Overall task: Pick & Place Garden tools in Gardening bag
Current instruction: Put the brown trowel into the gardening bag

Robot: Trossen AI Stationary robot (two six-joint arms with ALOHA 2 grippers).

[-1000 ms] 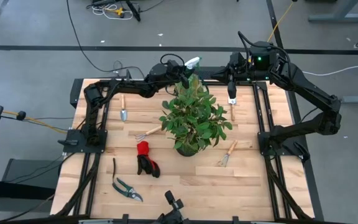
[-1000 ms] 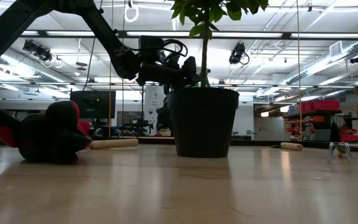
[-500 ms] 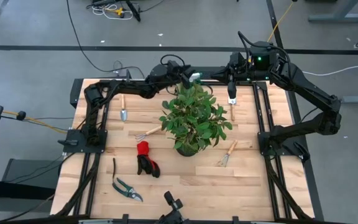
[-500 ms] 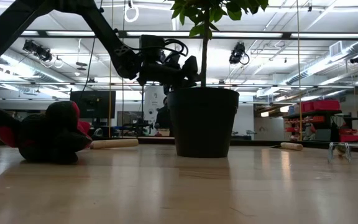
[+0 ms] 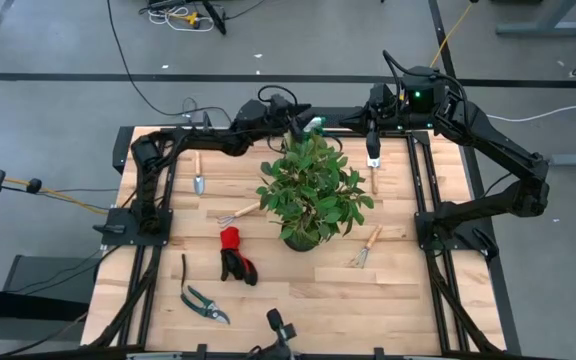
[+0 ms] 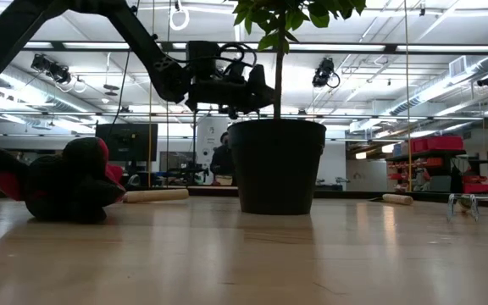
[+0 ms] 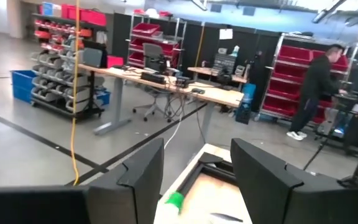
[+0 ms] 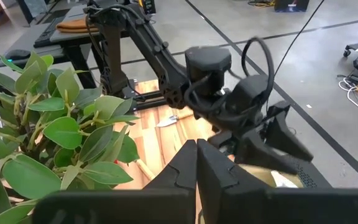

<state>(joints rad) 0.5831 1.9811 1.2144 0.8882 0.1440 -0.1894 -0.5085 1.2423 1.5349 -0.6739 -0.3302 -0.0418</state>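
Note:
My left gripper [image 5: 303,122] [image 6: 248,89] hovers open over the table's far edge, just behind the plant [image 5: 310,190]. The green spray bottle's top [image 7: 174,200] [image 5: 314,124] shows low between its fingers; I cannot tell whether a finger touches it. In the right wrist view a tan gardening bag [image 8: 257,177] sits right under that gripper. My right gripper [image 8: 196,163] hangs shut and empty, high at the far right. On the table lie two trowels [image 5: 198,176] [image 5: 373,165], two hand rakes [image 5: 238,213] [image 5: 366,247], red-and-black gloves [image 5: 236,255] and pruning shears [image 5: 204,303].
The plant's dark pot [image 6: 278,165] stands mid-table, and its foliage hides most of the bag from above. The arms' dark frames [image 5: 143,215] [image 5: 438,215] run along the left and right sides. A person [image 7: 319,84] stands far off in the room.
The spray bottle has dropped from beyond the left gripper at the far edge to a lower spot beside the plant's top. My left gripper has then risen a little and tipped upward. My right arm has kept still.

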